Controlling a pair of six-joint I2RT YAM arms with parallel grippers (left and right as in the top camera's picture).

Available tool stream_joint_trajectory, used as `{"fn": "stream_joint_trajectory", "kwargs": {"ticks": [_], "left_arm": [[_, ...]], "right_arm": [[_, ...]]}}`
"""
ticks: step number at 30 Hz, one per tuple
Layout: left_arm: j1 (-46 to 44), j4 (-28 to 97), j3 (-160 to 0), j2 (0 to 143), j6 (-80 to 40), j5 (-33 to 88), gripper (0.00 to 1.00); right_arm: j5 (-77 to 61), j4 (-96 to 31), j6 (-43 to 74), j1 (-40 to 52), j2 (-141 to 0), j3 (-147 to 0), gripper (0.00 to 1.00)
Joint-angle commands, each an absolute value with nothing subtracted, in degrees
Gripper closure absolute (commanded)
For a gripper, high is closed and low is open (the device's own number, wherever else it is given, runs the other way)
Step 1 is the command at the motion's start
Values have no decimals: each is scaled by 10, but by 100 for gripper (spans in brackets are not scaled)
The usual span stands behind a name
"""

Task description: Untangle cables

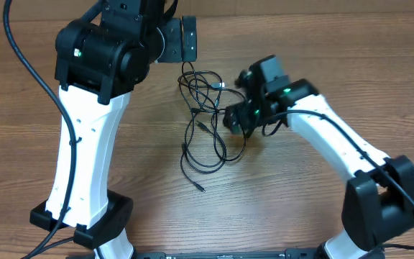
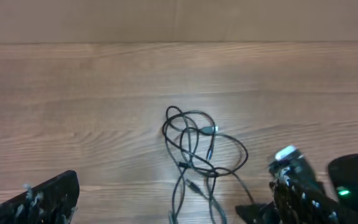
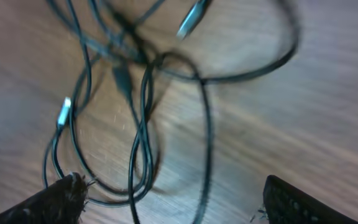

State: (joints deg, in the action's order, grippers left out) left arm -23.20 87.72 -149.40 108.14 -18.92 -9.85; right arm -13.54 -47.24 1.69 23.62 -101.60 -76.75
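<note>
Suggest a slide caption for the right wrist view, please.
Open right hand framing tangled black cables on the wooden table.

Black cables, silver plug tips, brown wood-grain table, white-and-black arms

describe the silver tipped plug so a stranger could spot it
On the wooden table, between the two arms, lies a tangle of thin black cables. The plug sits at the tangle's far edge, on the right arm's side; its bright silver tip stands out from the dark cords around it.

Even warm light, faint shadows, cables blurred in right wrist view
</note>
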Motion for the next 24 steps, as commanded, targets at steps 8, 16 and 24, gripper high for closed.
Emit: {"fn": "stream_joint_trajectory", "kwargs": {"ticks": [8, 16, 24], "left_arm": [[-228, 934, -1499, 1083, -178, -122, 0], [-228, 960, -1498, 1084, -178, -122, 0], [-228, 960, -1468, 1104, -156, -122, 0]], "right_arm": [[-90, -392, 23, 263, -1025, -635, 28], [-105, -373, 47, 267, -1014, -620, 96], [-48, -655, 46, 267, -957, -970, 96]]}}
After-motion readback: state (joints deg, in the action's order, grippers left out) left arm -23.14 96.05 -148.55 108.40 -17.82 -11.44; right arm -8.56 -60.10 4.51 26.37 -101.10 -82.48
